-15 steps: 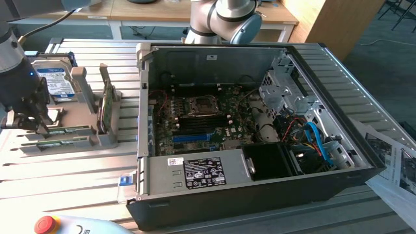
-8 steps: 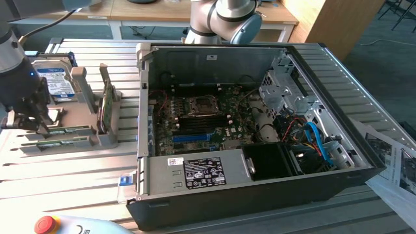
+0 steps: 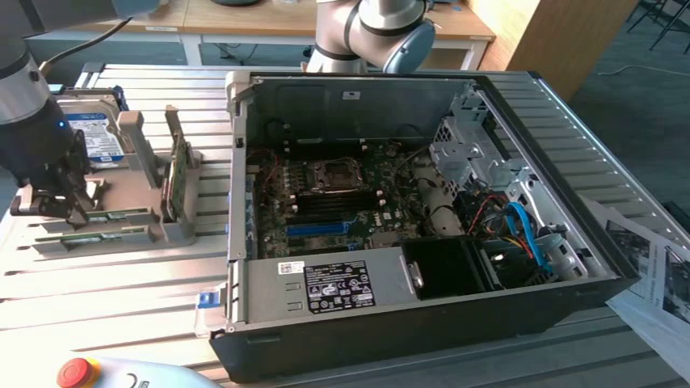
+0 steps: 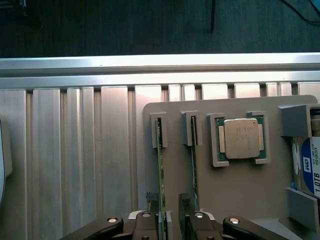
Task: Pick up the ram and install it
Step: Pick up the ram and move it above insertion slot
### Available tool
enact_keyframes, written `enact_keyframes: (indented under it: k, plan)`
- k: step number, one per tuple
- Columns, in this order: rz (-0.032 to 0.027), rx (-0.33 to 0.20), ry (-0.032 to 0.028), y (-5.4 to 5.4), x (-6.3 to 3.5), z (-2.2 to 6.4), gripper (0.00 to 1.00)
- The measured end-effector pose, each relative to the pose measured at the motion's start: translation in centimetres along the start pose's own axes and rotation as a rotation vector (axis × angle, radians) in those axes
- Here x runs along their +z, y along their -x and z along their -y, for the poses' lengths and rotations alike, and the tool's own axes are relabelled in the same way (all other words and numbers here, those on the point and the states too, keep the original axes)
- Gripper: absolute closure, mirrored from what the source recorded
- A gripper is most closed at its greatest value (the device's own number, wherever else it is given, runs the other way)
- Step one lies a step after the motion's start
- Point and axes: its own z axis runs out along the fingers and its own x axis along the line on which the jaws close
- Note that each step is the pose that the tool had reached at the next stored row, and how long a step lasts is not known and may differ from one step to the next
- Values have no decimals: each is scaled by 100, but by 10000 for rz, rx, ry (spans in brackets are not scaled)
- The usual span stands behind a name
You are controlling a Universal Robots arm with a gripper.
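The ram [image 4: 161,165] is a thin green stick standing on edge in a slot of the grey holder [image 4: 235,195]. A second green stick [image 4: 194,165] stands in the slot beside it. My gripper [image 4: 168,202] is down over the first stick, one finger on each side, open, with a gap showing between the stick and one finger [image 4: 186,207]. In the exterior view my gripper [image 3: 48,206] hangs over the holder [image 3: 140,202] at the exterior view's left, beside the open computer case [image 3: 431,323].
A square silver processor chip [image 4: 241,138] sits in its own pocket of the holder. A hard drive [image 3: 92,133] with a blue-white label stands behind. The motherboard [image 3: 323,202] lies inside the case. A red stop button [image 3: 76,372] and papers [image 3: 658,275] lie on the slatted table.
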Motion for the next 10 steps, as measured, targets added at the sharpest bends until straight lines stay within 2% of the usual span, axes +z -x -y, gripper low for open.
enact_keyframes:
  k: [4, 10]
  plan:
    - [0, -22, 0, -2, -1, 34, 70]
    - [-3, -67, 3, -2, -2, 38, 70]
